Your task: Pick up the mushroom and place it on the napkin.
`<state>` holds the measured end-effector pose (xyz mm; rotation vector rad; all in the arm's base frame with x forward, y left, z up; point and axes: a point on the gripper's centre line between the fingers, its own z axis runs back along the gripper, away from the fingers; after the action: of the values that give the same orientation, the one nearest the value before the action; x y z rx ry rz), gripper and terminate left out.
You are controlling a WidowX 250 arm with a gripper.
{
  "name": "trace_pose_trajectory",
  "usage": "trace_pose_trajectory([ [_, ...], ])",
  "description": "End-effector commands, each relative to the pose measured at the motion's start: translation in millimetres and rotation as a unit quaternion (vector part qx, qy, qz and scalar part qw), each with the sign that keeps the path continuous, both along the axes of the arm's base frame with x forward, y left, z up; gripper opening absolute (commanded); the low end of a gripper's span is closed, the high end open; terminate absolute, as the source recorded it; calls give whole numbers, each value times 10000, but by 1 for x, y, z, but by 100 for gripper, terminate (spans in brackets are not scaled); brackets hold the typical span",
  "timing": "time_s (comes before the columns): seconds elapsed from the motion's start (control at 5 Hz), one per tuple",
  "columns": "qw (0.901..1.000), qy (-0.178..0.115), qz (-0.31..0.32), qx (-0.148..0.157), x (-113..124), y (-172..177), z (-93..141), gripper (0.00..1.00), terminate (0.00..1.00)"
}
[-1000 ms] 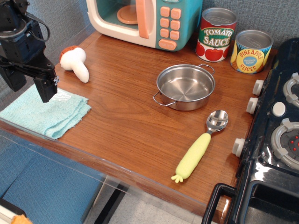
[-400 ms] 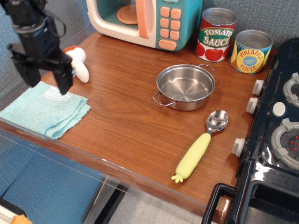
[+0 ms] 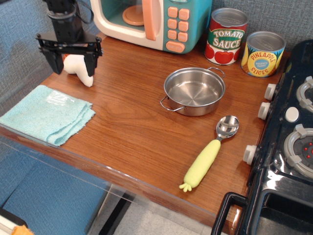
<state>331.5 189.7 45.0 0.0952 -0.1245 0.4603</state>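
Note:
The mushroom (image 3: 78,68) lies on its side on the wooden counter at the far left, its white stem pointing toward the front right; its orange-brown cap is mostly hidden behind my gripper. My black gripper (image 3: 73,62) is open, with one finger on each side of the mushroom, straddling it from above. The light teal napkin (image 3: 46,113) lies folded at the front left corner of the counter, in front of the mushroom, with nothing on it.
A steel pan (image 3: 194,90) sits mid-counter. A yellow-handled spoon (image 3: 208,154) lies to its front right. A toy microwave (image 3: 151,19) stands at the back, with tomato sauce (image 3: 225,35) and pineapple (image 3: 263,54) cans to its right. A black stove (image 3: 288,142) borders the right side.
My gripper has moved from above the napkin toward the back and right, and now straddles the mushroom. The mushroom and napkin have not moved.

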Motion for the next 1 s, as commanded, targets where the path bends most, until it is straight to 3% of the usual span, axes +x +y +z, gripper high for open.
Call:
trace_pose_trajectory([
  [0.0, 9977, 85, 655, 131, 25, 29, -15, 100, 0],
  [0.2, 9984, 11, 555, 69, 23, 28, -14, 0, 0],
  [0.4, 9992, -171, 365, 38, 20, 22, 4, 0, 0],
  [0.6, 9977, -544, -389, -94, 4, 11, 40, 0, 0],
  [0.8, 9895, -363, -1391, -147, -36, 21, 54, 0, 0],
])
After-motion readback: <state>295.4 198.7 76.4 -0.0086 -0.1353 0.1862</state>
